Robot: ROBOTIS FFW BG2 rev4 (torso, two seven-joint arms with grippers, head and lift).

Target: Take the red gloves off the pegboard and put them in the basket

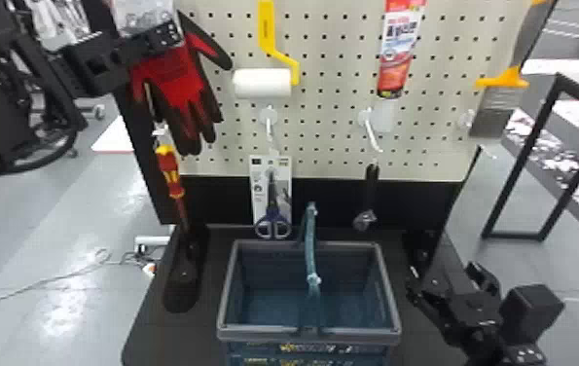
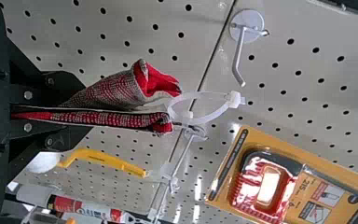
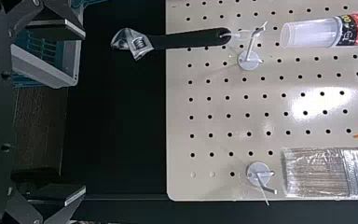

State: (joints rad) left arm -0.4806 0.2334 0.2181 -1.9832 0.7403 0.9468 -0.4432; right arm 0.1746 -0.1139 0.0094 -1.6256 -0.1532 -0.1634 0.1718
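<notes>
Left claw [image 2: 81, 109] clamped on the red-and-black knit gloves [image 1: 171, 80], right claw [image 3: 84, 112] wide, empty; unhooking now, I'd say, then over the blue-grey plastic basket [image 1: 263, 334]!

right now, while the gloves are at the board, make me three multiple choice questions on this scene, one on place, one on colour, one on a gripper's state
1. Where in the head view is the red tube?
A) between the paint roller and the brush
B) left of the roller
C) right of the brush

2. What colour is the roller's handle?
A) green
B) yellow
C) black

3. How is the left gripper?
A) open, holding nothing
B) shut on the wrench
C) shut on the red gloves

Key:
1 A, the roller is to its left and the brush to its right.
2 B, the bent handle is plainly yellow.
3 C, the left wrist view shows glove fabric pinched between its fingers.
</notes>
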